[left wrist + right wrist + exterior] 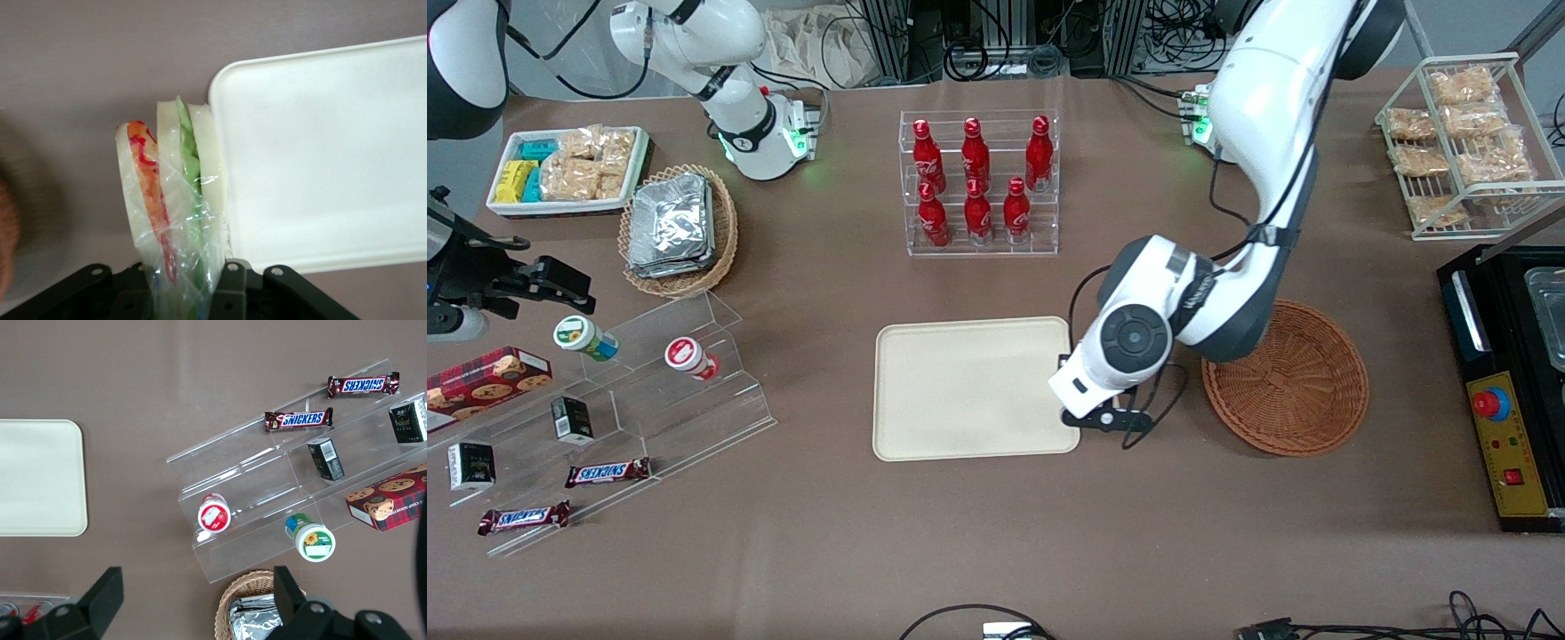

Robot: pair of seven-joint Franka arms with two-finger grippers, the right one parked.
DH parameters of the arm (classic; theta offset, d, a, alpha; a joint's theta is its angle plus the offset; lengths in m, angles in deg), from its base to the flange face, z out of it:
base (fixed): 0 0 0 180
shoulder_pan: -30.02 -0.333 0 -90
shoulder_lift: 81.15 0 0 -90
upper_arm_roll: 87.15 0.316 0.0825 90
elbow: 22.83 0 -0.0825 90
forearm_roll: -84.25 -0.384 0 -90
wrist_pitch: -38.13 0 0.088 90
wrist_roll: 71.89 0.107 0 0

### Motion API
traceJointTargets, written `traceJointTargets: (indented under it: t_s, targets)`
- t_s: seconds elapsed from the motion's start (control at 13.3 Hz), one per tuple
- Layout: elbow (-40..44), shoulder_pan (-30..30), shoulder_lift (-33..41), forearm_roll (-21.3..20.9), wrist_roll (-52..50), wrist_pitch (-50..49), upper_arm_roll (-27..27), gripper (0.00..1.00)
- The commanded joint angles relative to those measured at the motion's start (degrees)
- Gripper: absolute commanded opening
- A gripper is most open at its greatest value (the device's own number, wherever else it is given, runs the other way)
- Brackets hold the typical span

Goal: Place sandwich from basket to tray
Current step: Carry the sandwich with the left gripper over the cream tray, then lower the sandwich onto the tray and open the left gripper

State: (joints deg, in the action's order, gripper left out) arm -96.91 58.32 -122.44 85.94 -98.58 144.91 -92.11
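- We hold the sandwich (175, 200) in our gripper (187, 283), its fingers clamped on the wrapped wedge at one end, so the rest of it juts straight out from the fingers.
- The sandwich hangs in the air over the tabletop (960, 551), just beside the tray's (960, 391) edge on the basket side; in the wrist view it seems to overlap the tray's rim slightly.
- The tray lies sideways from the sandwich, toward the parked arm's end; the basket (1303, 391) lies the other way, near but apart, and looks empty.
- The wedge's long axis runs along the fingers' reach, its slices standing on edge with the orange-red and green filling layers facing the wrist camera.
- We judge the next move as a short shift over the tray's bare surface, then lowering and releasing.
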Motion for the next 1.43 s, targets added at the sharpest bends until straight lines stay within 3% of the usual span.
traceJointTargets:
  t_s: [0.0,0.3,0.6,0.75,0.9,1.05,1.35]
  targets:
    - [2.37,2.19,-3.79,0.67,-2.93,4.72,0.3,0.0]
    - [2.28,4.92,-8.79,0.76,-7.32,11.23,0.3,0.0]
    - [2.01,5.02,-9.86,0.85,-4.36,12.13,0.04,0.0]
    - [1.58,4.75,-9.77,5.31,1.96,11.08,0.04,0.0]
    - [1.49,4.57,-9.69,6.83,3.22,10.73,0.04,0.0]
    - [1.4,3.96,-9.51,9.63,3.13,8.63,0.13,0.06]
    - [1.14,3.26,-8.98,8.94,3.83,2.29,0.39,0.16]
